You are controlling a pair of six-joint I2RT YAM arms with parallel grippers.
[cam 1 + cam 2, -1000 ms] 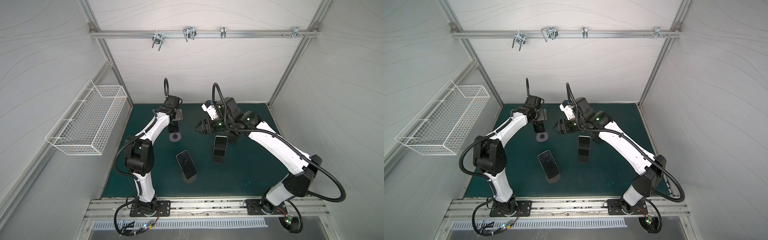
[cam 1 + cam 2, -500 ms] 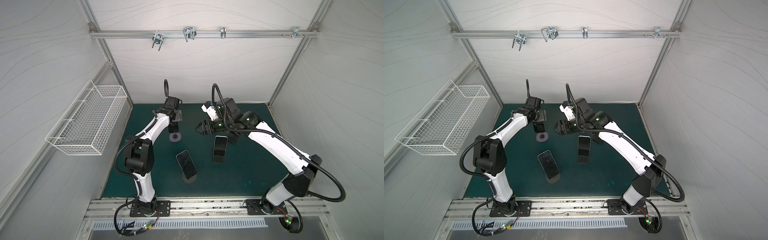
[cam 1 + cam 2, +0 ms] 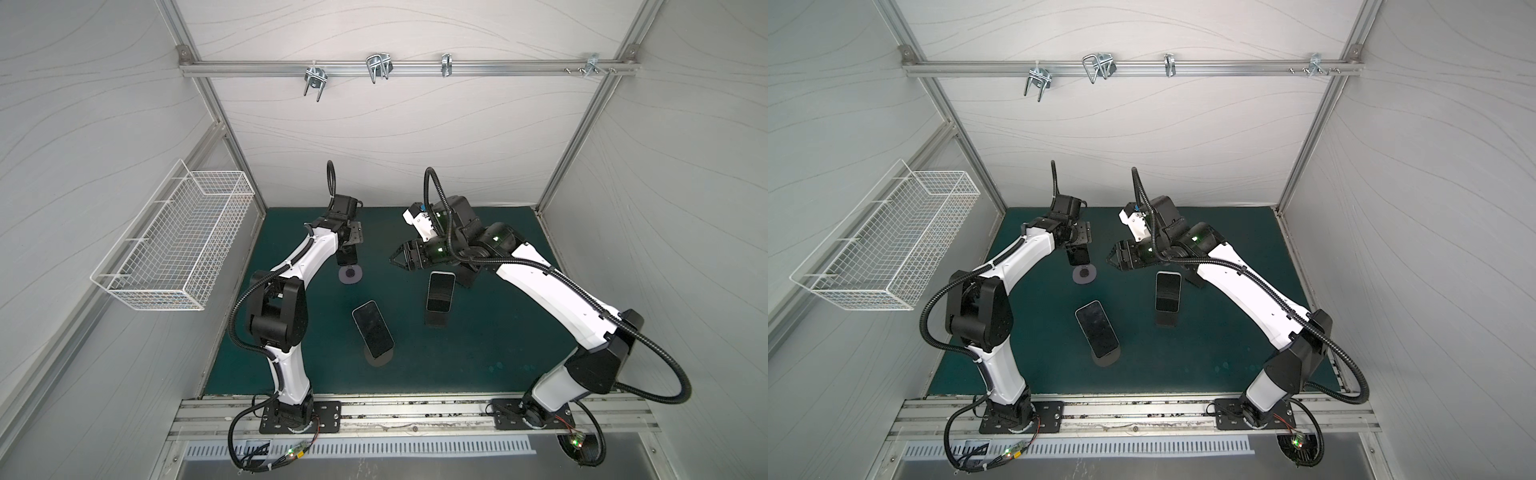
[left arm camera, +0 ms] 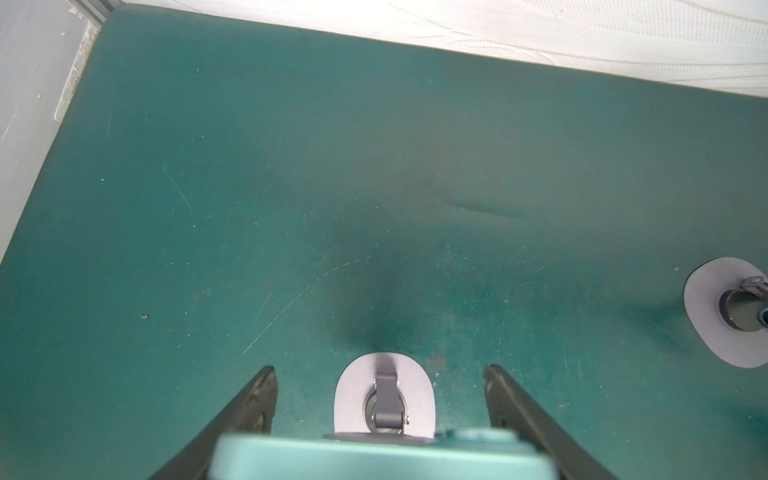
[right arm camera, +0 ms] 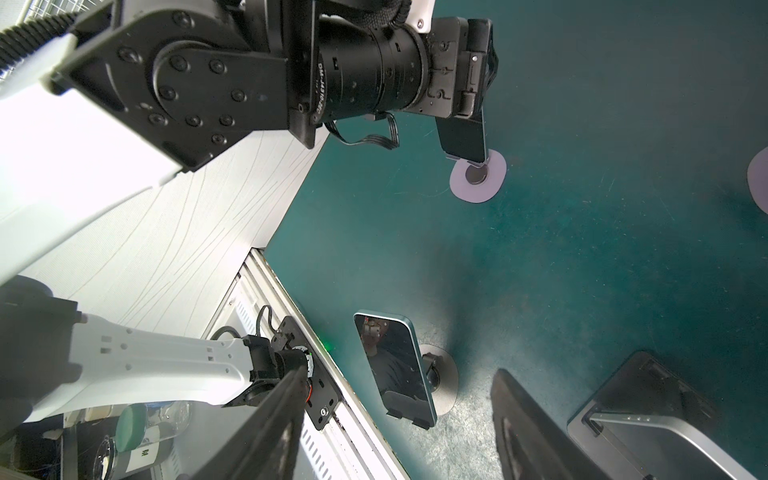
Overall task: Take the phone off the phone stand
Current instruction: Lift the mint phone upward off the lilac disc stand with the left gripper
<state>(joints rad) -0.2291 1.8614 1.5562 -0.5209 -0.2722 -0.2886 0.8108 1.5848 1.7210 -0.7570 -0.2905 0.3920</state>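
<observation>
Your left gripper [image 4: 380, 368] was the nearer, above the phone stand [image 4: 384, 399] at back left. The phone [image 4: 374, 457] sat on it, its top edge lying crosswise between the fingers [image 4: 257, 399]. They flanked it closely, but contact couldn't be told. Your right gripper [image 3: 392, 262] hung parted and empty. Only "DM-J4310" was legible, on a wrist motor [image 5: 365, 70].

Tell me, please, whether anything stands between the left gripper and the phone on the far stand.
Nothing visible does. In the left wrist view the phone sits between the fingers of the left gripper, with its stand just beyond. Whether the fingers touch the phone cannot be told from these pictures.
</observation>
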